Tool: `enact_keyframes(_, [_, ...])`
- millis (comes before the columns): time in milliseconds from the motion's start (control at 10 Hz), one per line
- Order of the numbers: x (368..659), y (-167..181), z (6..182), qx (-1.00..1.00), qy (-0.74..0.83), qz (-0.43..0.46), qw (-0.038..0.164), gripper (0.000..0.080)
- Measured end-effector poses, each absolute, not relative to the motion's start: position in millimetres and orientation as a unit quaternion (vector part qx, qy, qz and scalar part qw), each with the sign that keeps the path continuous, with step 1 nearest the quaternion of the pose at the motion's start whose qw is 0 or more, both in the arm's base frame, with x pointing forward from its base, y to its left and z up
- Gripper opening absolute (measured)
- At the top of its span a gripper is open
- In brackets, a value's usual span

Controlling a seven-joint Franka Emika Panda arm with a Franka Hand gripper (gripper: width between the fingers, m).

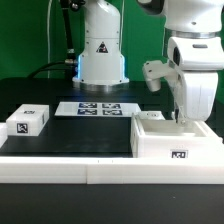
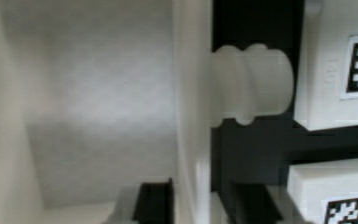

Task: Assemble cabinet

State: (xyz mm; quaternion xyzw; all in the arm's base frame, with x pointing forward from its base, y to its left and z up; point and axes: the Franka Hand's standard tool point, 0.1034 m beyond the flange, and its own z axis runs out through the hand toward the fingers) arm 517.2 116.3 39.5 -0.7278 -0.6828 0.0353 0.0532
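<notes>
The cabinet is a large white box with a tag on its front, at the exterior view's right near the front edge. My gripper reaches down onto its top edge. In the wrist view, my gripper straddles the cabinet's thin upright wall, one dark finger on each side, opening away from it. The box's pale inside lies on one side. On the other side are a round white knob on the wall and two tagged white panels.
A small white tagged block lies at the exterior view's left. The marker board lies flat in the middle, before the robot's base. A white ledge runs along the front of the black table.
</notes>
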Motion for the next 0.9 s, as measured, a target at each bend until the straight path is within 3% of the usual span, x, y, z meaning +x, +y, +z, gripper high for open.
enact_keyframes(100, [517.2,116.1,39.5,-0.728,-0.683,0.035,0.053,0.0249])
enact_keyframes(200, [517.2,115.9,39.4,-0.728,-0.683,0.035,0.053,0.045])
enact_keyframes(300, [517.2,115.7,39.4,-0.728,-0.682,0.035,0.053,0.0585])
enact_keyframes(400, [517.2,115.6,39.4,-0.728,-0.682,0.036,0.053,0.0585])
enact_keyframes(500, [517.1,115.5,39.3,-0.728,-0.682,0.036,0.053,0.0751])
enact_keyframes(900, [510.4,114.0,44.7,-0.731,-0.679,0.036,0.05,0.0797])
